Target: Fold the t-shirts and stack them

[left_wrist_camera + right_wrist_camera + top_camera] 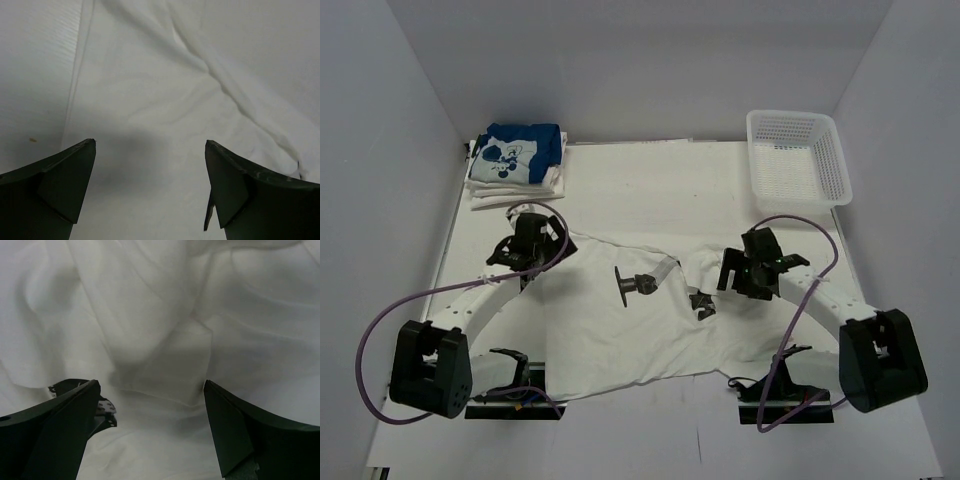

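A white t-shirt (620,340) with small black print marks lies spread and wrinkled across the middle of the table. My left gripper (527,252) hovers over its upper left corner, open and empty. In the left wrist view the gripper (150,142) is over smooth white cloth (165,100). My right gripper (747,270) is over the shirt's upper right part, open and empty. In the right wrist view the gripper (151,382) is over a folded ridge of cloth (150,340). A folded blue t-shirt (517,152) with a white cartoon print tops a stack of folded white ones (490,190) at the back left.
A white mesh basket (798,155) stands at the back right. The white walls of the enclosure close in the table on three sides. A black print patch (105,410) shows beside the right gripper's left finger. Purple cables loop by both arms.
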Motion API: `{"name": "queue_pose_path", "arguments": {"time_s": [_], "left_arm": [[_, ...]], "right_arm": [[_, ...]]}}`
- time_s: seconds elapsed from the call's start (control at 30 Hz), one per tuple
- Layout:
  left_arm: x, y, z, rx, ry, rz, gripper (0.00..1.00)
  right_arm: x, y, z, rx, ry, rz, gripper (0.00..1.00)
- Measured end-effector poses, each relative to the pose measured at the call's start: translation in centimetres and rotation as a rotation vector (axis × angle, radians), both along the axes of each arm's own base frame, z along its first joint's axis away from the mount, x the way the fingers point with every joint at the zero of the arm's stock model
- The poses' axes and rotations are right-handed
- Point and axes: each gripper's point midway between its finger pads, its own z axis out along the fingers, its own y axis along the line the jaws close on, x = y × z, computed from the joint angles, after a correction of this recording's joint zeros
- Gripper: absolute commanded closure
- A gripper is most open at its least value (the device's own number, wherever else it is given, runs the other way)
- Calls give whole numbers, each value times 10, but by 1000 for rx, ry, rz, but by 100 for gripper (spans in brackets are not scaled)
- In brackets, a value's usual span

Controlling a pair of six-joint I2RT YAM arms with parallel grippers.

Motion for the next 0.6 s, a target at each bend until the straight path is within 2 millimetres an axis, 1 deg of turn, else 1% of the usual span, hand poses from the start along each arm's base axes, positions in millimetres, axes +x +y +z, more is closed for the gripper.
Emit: {"name": "queue_pose_path", "arguments": {"time_s": [0.1,0.17,0.2,0.27,0.3,0.37,0.4,0.5,0.53,0.57,0.6], "left_arm": [[-15,-13,-21,-50,41,-73,0],[-21,-20,-28,-78,53,-113,0],[-22,-23,-29,-90,53,-127,0],[-22,-29,-29,-110,47,-156,0],[-21,-31,-29,-118,43,-165,0],[-20,-34,-32,-126,41,-183,0],[-20,-36,-34,-128,45,-191,0],[-21,-37,-42,-128,59,-200,0],[-21,-37,-44,-127,62,-200,0],[-22,-36,-46,-124,66,-199,0],[-23,-36,-47,-122,68,-198,0]], "right_arm": [[-3,0,-14,-15,54,3,18],[2,2,-14,-16,50,1,24],[4,2,-14,-17,51,0,32],[8,4,-16,-22,52,0,44],[10,4,-16,-23,50,-2,54],[12,5,-16,-21,43,-6,63],[15,6,-15,-17,35,-9,73],[22,9,-12,-3,16,-14,84],[26,12,-10,5,9,-16,97],[29,14,-7,9,3,-10,100],[34,16,-4,15,-6,-11,100]]}}
